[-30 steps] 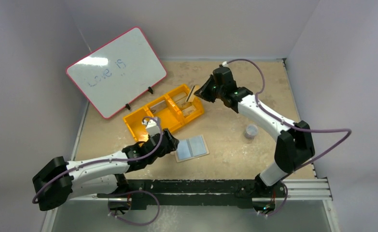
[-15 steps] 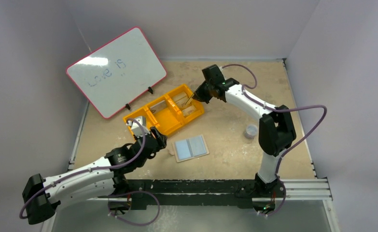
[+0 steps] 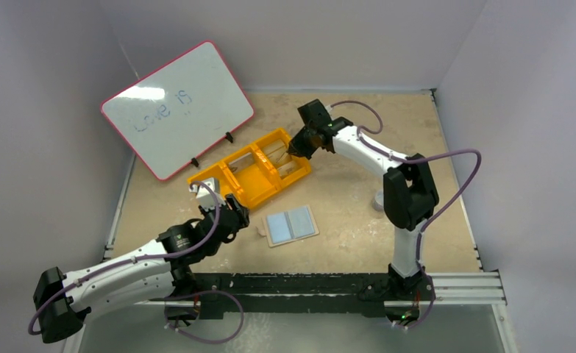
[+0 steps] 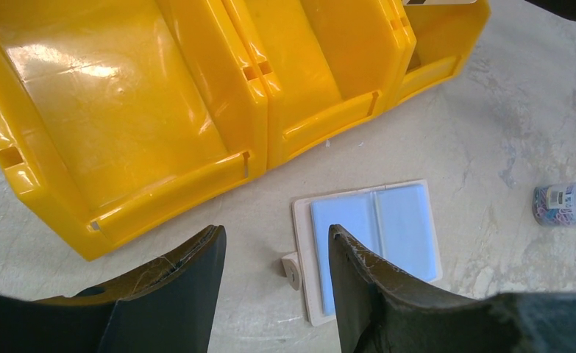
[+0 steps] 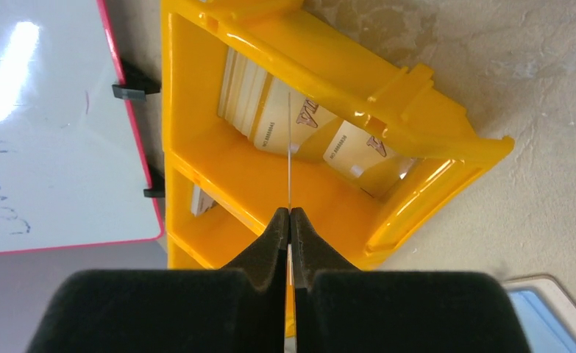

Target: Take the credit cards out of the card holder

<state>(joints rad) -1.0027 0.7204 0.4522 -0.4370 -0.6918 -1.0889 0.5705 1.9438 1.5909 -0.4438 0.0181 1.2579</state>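
1. Our right jaws pinch a thin flat card (image 5: 289,147) above the yellow plastic bin (image 5: 417,95), where others (image 5: 310,118) lie.
2. Left jaws gape by the open blue-and-tan bifold holder (image 4: 377,235), at the bench (image 3: 358,184) near edge; seemingly emptied.

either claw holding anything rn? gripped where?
Right claw pinches a card by its near end, edge-on over the yellow bin. Left claw is open and empty.

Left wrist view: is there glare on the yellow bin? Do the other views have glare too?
Left wrist view: yes, white glare patches on the yellow bin's glossy floor. Right wrist view: a bright reflection on the whiteboard. Top external view: a pale glare spot on the same whiteboard.
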